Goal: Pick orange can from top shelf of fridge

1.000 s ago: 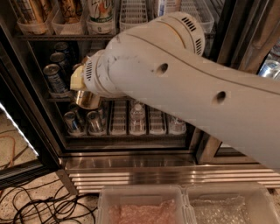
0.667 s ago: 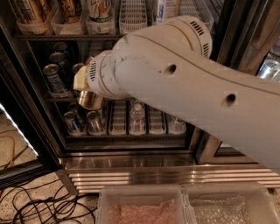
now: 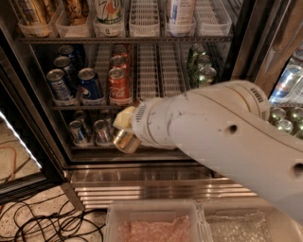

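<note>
Orange can (image 3: 127, 142) held in gripper (image 3: 124, 131) — below red Coca-Cola can (image 3: 119, 86).

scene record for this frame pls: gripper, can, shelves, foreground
gripper: two-finger gripper at the white arm's tip, before the lower racks, left of centre
held: tall orange-gold metallic can, shiny base toward camera
top shelf: dark wire rack, white lane trays; orange cans left, white-and-green 7UP can
middle rack: short blue cans, red Coca-Cola can, green cans
fridge: glass-door drinks cooler, steel base
foreground: clear plastic bins, black cables
</note>
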### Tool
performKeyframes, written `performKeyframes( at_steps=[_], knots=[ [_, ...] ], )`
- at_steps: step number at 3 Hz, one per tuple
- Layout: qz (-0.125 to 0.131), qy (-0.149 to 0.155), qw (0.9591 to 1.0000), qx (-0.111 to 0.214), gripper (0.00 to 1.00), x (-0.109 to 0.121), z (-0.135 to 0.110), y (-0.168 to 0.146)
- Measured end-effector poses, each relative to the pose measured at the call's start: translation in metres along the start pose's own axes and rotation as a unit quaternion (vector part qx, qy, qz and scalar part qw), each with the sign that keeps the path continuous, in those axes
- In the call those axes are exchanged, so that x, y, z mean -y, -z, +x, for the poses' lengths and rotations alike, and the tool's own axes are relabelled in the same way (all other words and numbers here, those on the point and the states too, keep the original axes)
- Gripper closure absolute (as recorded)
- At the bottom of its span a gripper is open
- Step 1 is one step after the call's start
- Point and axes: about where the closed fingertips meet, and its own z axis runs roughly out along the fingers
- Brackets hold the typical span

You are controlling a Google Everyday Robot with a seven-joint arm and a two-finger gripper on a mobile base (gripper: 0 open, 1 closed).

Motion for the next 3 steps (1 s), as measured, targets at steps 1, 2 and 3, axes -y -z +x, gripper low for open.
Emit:
performKeyframes(
  at_steps=[1,2,3],
  knots=[
    [0.026,-0.071,0.9965,-0.035,1.00,0.044,0.030,-0.009],
    [0.029,-0.115,0.9907,-0.068,1.00,0.068,0.052,-0.019],
    [0.029,-0.115,0.9907,-0.068,1.00,0.068,0.052,-0.019]
  ],
)
